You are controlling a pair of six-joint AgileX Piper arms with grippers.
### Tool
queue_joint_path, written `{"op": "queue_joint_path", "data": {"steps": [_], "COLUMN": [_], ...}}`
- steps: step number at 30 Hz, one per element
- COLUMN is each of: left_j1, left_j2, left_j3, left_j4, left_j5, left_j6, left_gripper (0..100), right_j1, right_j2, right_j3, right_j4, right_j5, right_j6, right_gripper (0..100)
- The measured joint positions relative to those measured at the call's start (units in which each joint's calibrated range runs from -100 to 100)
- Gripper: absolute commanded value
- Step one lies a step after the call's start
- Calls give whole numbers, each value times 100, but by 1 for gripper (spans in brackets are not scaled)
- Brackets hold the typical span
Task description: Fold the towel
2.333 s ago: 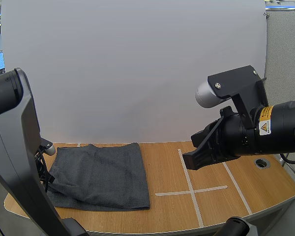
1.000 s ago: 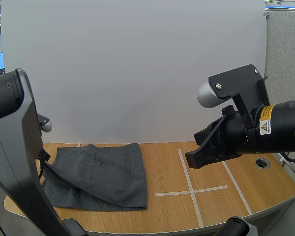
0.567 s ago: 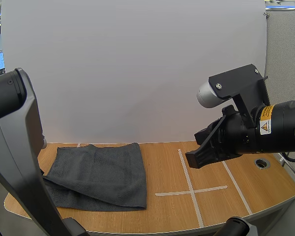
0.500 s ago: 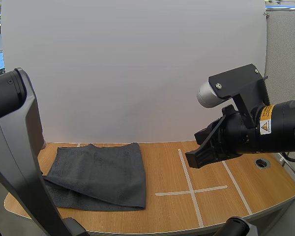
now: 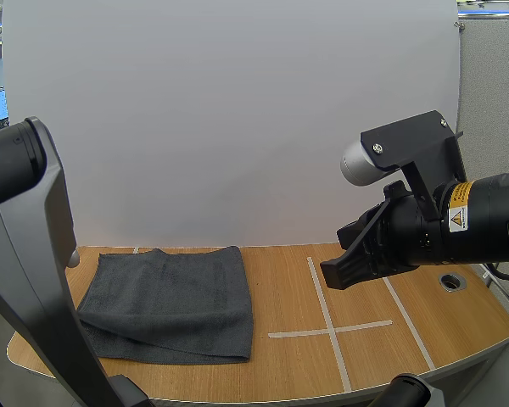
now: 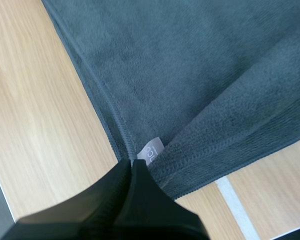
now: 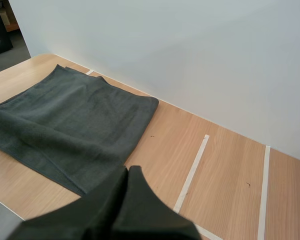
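Observation:
A dark grey towel lies in folded layers on the left part of the wooden table. In the left wrist view my left gripper is shut, its tips pinching the towel at the hem beside a small white label; creases run out from the pinch. My right gripper hangs shut above the table, to the right of the towel, with nothing in it. In the right wrist view its fingers lie together as one wedge above the towel's near right corner.
White tape lines cross on the table's right half, and a round hole sits near the right edge. A white wall stands close behind the table. My left arm's link hides the towel's left end.
The towel's left edge, lifted a second ago, has come down and the towel now lies flatter and more compact. The right arm has barely moved.

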Motion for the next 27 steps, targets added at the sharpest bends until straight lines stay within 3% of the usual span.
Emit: {"op": "queue_joint_path", "data": {"steps": [25,27], "left_j1": [16,16], "left_j2": [375,375], "left_j3": [375,375], "left_j4": [85,85], "left_j5": [-1140,-1140], "left_j6": [179,179], "left_gripper": [0,7], "right_j1": [-7,-7], "right_j2": [0,0], "right_j3": [0,0], "right_j4": [0,0], "right_j5": [0,0], "right_j6": [0,0], "right_gripper": [0,0]}}
